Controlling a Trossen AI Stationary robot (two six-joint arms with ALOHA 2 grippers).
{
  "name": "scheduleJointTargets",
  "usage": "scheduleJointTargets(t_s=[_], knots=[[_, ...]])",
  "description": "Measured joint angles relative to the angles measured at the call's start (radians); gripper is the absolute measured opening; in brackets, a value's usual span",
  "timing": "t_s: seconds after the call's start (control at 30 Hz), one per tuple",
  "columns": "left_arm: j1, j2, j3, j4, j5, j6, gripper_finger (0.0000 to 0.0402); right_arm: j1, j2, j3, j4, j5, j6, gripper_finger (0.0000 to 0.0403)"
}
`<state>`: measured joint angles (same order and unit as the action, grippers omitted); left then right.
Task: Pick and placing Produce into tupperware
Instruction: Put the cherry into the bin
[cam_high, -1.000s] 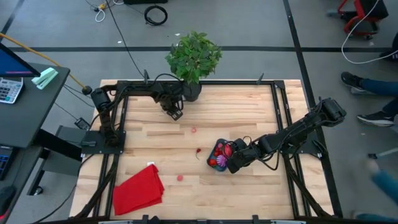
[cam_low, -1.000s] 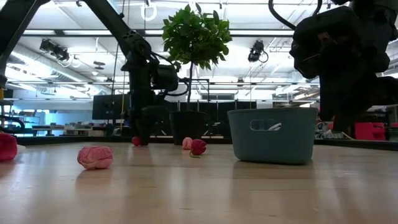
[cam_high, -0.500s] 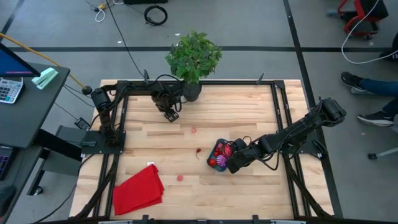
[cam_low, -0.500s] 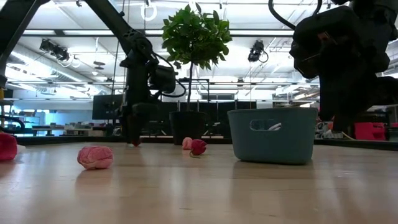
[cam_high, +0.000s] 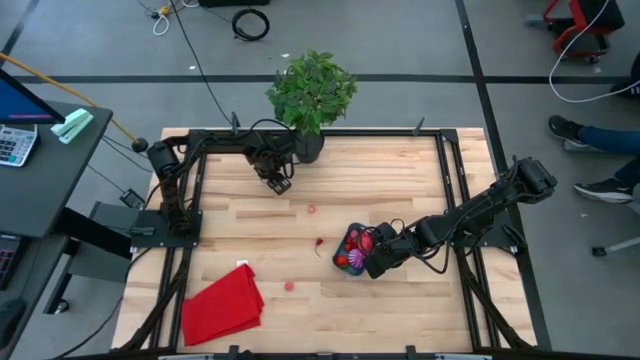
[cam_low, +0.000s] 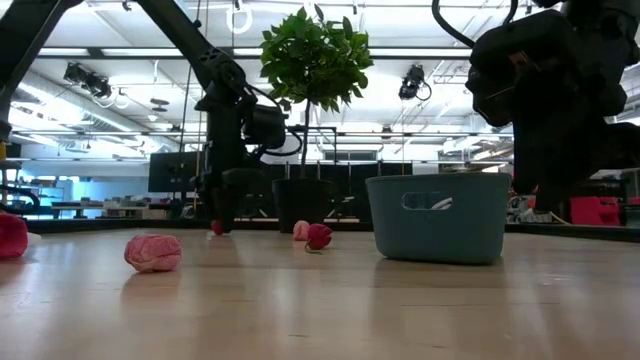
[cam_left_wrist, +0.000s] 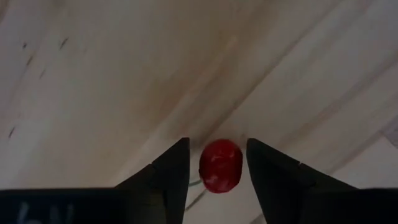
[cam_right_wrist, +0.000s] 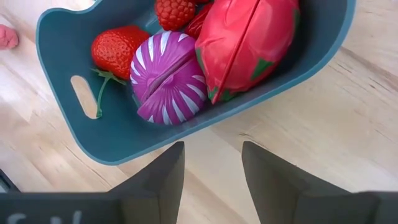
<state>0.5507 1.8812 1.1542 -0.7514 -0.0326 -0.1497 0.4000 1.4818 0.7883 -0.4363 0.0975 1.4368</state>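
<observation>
Two open left gripper (cam_left_wrist: 214, 168) fingers flank a red cherry (cam_left_wrist: 220, 165) without touching; right gripper (cam_right_wrist: 211, 168), open, empty, hovers beside the teal tub (cam_right_wrist: 74, 118).

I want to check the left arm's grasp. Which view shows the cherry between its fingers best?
The left wrist view: the cherry fills the gap between the left gripper's fingers. The low view shows a red speck; the high view hides it; the right wrist view misses it.

Overhead, table-level and two close wrist cameras, all but the left wrist one showing the teal tub (cam_high: 350, 248).
</observation>
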Motion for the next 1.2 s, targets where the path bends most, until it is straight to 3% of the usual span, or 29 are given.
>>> scheduleJointTargets(t_s=[0.4,0.63,0.8,1.0,1.2], knots=[[0.0,0.001,0.0,-0.008,0.0,-0.004,0.0148,0.0,0.0,0.0,0.0,0.028,0.004,0.017],[-0.021,0.001,0.0,-0.008,0.002,-0.03,0.009,0.0,0.0,0.0,0.0,0.08,0.081,0.0169],[-0.072,0.001,0.0,-0.003,0.074,-0.034,0.0061,0.002,0.0,0.0,0.008,0.077,0.132,0.017],[-0.156,-0.003,0.0,0.02,0.184,-0.102,0.007,0.002,0.0,0.0,0.051,0.076,0.135,0.017],[-0.256,-0.08,0.006,0.028,0.197,-0.213,0.0059,0.002,0.0,0.0,0.052,0.076,0.134,0.017]])
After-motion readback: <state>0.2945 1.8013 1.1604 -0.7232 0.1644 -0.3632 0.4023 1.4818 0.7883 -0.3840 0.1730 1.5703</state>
